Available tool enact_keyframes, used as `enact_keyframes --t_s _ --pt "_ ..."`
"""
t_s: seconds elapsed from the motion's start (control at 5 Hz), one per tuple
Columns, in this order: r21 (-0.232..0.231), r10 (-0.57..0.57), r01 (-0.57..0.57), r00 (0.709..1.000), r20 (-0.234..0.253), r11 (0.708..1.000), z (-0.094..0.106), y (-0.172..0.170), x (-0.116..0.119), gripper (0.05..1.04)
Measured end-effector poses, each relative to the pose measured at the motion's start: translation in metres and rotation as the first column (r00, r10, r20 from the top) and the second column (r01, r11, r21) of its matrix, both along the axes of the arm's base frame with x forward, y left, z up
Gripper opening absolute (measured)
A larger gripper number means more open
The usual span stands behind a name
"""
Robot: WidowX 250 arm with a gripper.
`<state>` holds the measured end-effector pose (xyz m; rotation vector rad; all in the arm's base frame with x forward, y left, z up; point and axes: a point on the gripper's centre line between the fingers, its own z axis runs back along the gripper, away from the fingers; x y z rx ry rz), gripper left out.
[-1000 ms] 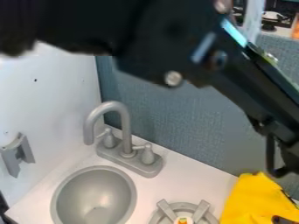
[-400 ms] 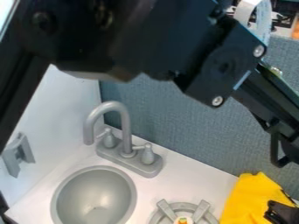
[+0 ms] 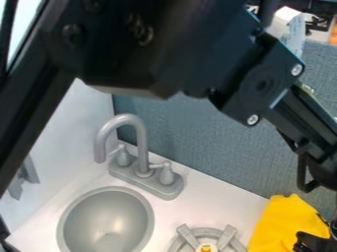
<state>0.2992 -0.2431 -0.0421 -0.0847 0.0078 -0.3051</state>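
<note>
Shifting rightward and slightly down with arm elbow (image 3: 260, 87), keeping gripper (image 3: 311, 242) by yellow cloth (image 3: 280, 221), lying beside burner (image 3: 225, 238), probably being propped by back wall (image 3: 204, 135); not being able to tell if clamped or apart.

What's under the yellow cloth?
I can see white counter right beside the yellow cloth, but whatever is under it is covered, so I can't tell. The black gripper also hides part of the cloth's lower right side.
</note>
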Motion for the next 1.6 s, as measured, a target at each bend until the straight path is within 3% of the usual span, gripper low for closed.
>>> enact_keyframes --t_s 0.2,0.4,0.6,0.8,1.0,1.2,1.4,1.6 --pt "-0.04 -0.006 0.006 1.0 0.004 0.999 0.0 -0.006 0.0 0.087" --pt "-0.042 0.001 -0.001 1.0 0.0 0.999 0.0 -0.007 0.0 0.116" --pt "0.034 0.03 -0.028 0.998 -0.052 0.999 -0.009 0.002 -0.004 0.306" --pt "0.078 0.044 -0.041 0.998 -0.044 0.996 -0.007 0.008 -0.002 0.587" --pt "0.087 0.043 -0.039 0.998 -0.04 0.995 -0.007 0.01 -0.001 0.882" --pt "0.03 0.048 -0.048 0.999 -0.008 0.998 0.017 0.006 -0.003 1.012" --pt "-0.063 0.066 -0.064 0.997 0.036 0.996 0.06 0.012 -0.014 1.007" --pt "-0.043 0.049 -0.046 0.997 0.063 0.998 0.082 0.034 -0.029 1.007"
